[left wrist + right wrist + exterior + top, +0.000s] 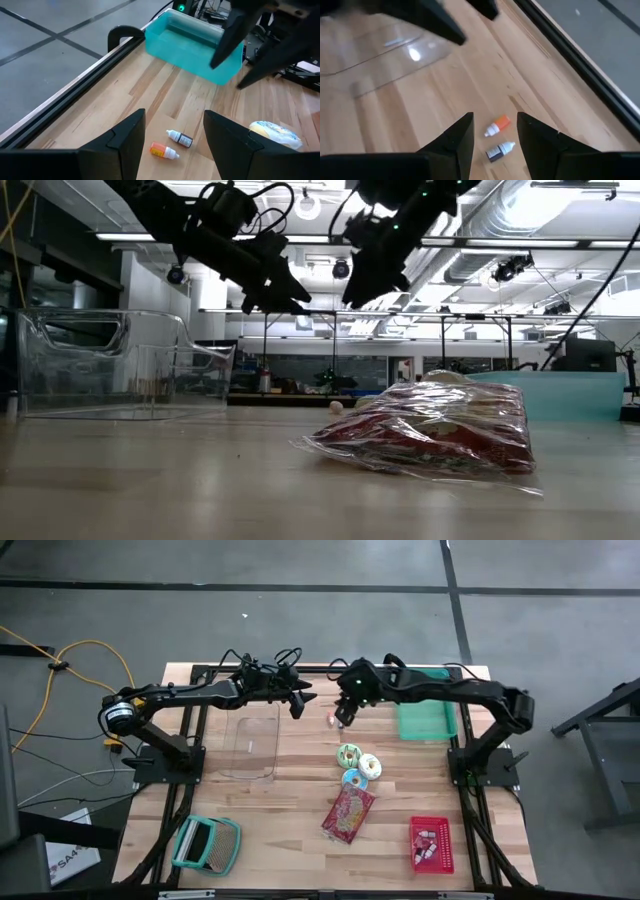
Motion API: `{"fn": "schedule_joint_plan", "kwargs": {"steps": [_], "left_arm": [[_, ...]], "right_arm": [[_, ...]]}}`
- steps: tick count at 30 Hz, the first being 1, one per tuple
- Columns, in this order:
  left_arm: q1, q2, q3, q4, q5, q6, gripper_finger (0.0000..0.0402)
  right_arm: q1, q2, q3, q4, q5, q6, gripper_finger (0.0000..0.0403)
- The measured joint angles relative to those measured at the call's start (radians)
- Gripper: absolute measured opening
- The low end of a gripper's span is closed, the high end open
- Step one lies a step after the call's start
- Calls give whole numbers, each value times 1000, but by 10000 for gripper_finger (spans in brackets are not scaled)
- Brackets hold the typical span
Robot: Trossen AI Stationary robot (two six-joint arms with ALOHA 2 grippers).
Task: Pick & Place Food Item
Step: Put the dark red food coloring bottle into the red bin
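Note:
Three wrapped donuts (357, 766) lie in a cluster at mid-table, and a red snack bag (348, 813) lies flat nearer the front edge (430, 430). Two small dropper bottles, one orange (497, 125) and one dark (499, 150), lie on the wood near the far edge. My left gripper (298, 700) hangs open above the table, left of the bottles (174, 117). My right gripper (343, 712) hangs open right above them, tilted down (495, 117). Neither has anything between its fingers. One donut (275, 134) shows in the left wrist view.
A clear plastic bin (250, 745) stands left of centre. A teal tray (427, 718) sits at the far right. A red basket (431, 844) lies at the front right, and a teal and white object (205, 845) at the front left. Black frame rails run along the table's edges.

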Motion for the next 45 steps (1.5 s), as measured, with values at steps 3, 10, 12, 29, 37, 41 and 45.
{"fn": "schedule_joint_plan", "kwargs": {"steps": [3, 10, 12, 29, 37, 41, 45], "left_arm": [[0, 0, 0, 0, 0, 0, 195], [0, 0, 0, 0, 0, 0, 195], [0, 0, 0, 0, 0, 0, 195], [0, 0, 0, 0, 0, 0, 195], [0, 0, 0, 0, 0, 0, 195], [0, 0, 0, 0, 0, 0, 195], [0, 0, 0, 0, 0, 0, 195]], "right_arm": [[0, 30, 22, -26, 32, 74, 138], [27, 71, 23, -22, 74, 205, 138], [33, 77, 23, -33, 75, 242, 138], [34, 86, 23, -184, 69, 630, 138], [34, 198, 22, -121, -6, 698, 138], [34, 238, 22, -93, -14, 720, 138], [29, 247, 22, -94, 0, 746, 138]]}}
